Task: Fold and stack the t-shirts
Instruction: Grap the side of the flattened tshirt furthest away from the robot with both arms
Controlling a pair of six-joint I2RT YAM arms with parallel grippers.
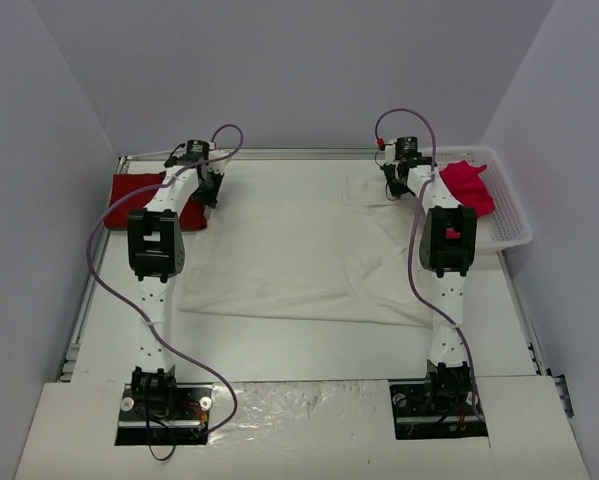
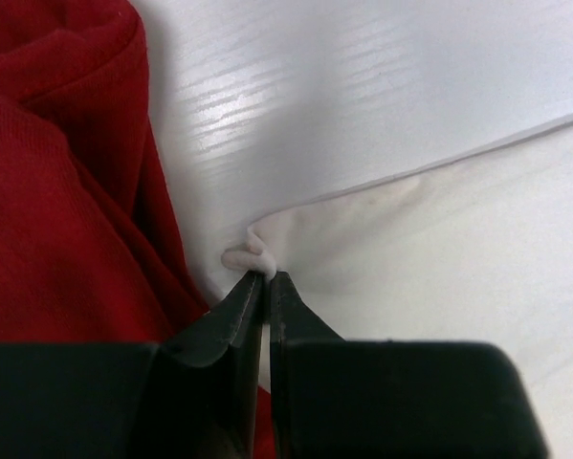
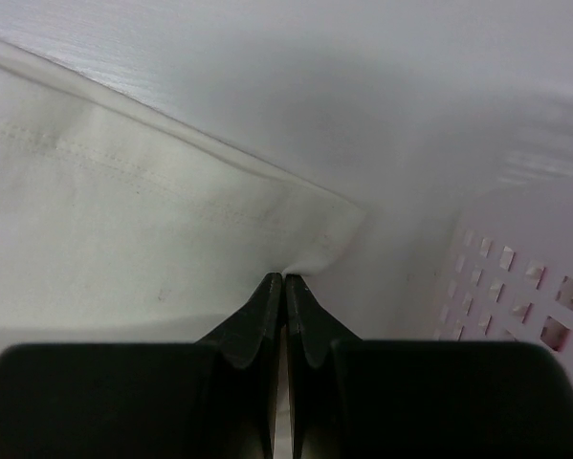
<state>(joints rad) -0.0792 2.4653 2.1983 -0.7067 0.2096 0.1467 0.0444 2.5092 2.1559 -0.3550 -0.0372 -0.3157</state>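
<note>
Left gripper [image 2: 268, 275], cream shirt [image 2: 439, 249], red shirt [image 2: 56, 191] beside

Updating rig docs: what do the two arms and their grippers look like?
Left arm and right arm: white links, blocky black joint housings. A purple cable loops along each. Right arm carries small red marks. Left gripper and right gripper: matte black fingers tapering to wedge tips.

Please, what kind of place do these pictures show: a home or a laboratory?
Probably a robot laboratory cell, not a home: a white table closed in by plain grey walls, the left arm and right arm mounted at its near edge, and a cream-white t-shirt spread on it.
</note>
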